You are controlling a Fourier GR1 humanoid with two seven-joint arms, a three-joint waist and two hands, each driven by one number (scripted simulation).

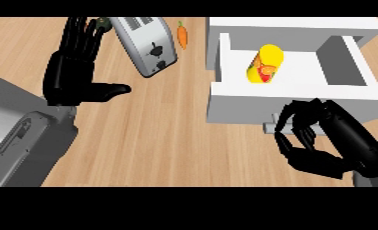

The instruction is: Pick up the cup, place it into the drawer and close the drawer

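Observation:
The yellow cup (266, 64) with a red and green print stands upright inside the open white drawer (251, 99). My right hand (317, 139) sits just in front of the drawer's front panel, fingers curled, holding nothing. The drawer's handle (272, 124) shows beside those fingers. At the left, my left hand (74, 74) rests open with fingers pointing up, near the toaster.
A silver toaster (148, 44) lies tilted on the wooden counter (162, 134) beside my left hand. A small carrot (182, 35) sits between the toaster and the white drawer cabinet (295, 24).

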